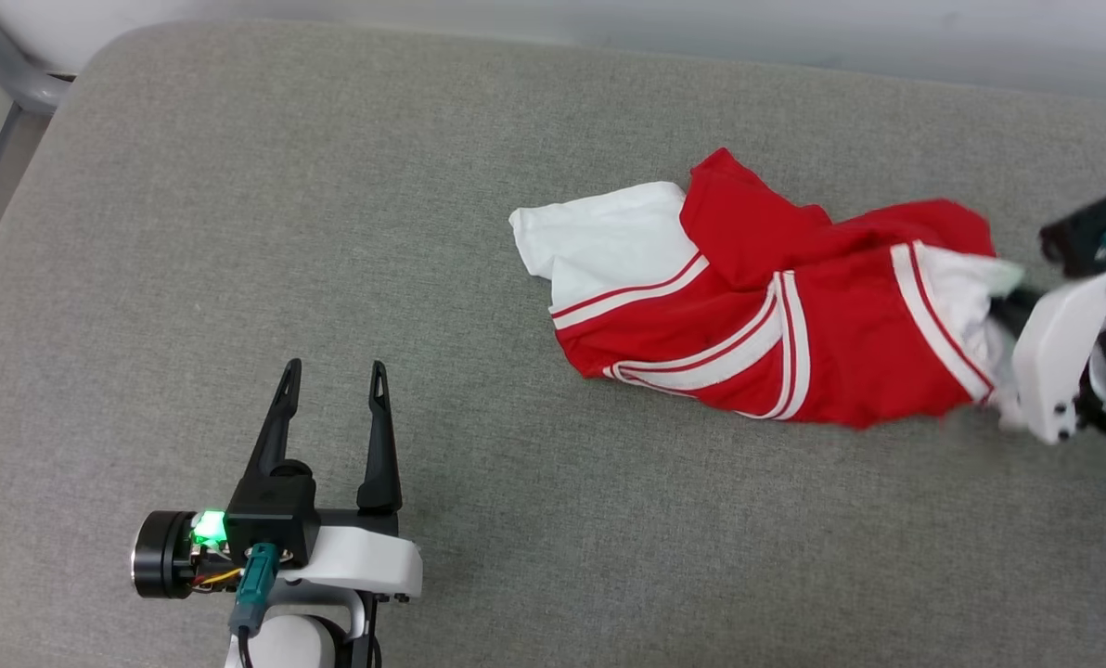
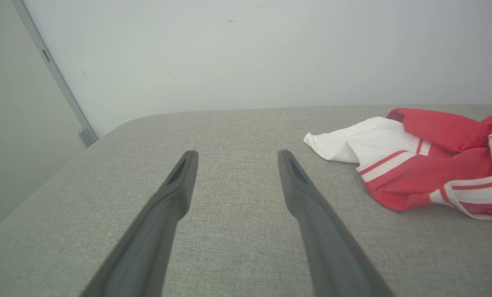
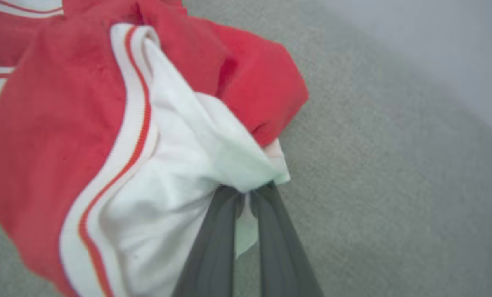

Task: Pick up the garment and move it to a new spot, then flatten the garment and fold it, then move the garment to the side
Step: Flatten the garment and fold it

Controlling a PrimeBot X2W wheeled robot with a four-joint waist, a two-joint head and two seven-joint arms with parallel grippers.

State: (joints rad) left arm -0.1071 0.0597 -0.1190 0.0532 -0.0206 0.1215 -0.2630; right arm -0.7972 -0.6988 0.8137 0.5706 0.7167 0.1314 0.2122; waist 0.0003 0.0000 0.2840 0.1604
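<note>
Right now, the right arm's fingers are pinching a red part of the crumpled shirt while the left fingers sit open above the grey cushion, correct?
Almost. The right fingers are shut on a white part of the shirt, not a red one, as the right wrist view shows. The left fingers are indeed open above the grey cushion.

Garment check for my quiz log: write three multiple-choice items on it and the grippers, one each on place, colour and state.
1. The garment lies: A. under the left gripper; B. to its right; C. on the floor.
2. The cloth in the right gripper is: A. white; B. black; C. blue.
3. The left gripper is: A. shut on cloth; B. shut, empty; C. open, empty.
Answers: 1 B, the head view shows it toward the robot's right on the pad; 2 A, white cloth is pinched between the fingers; 3 C, the fingers stand apart over bare pad.
</note>
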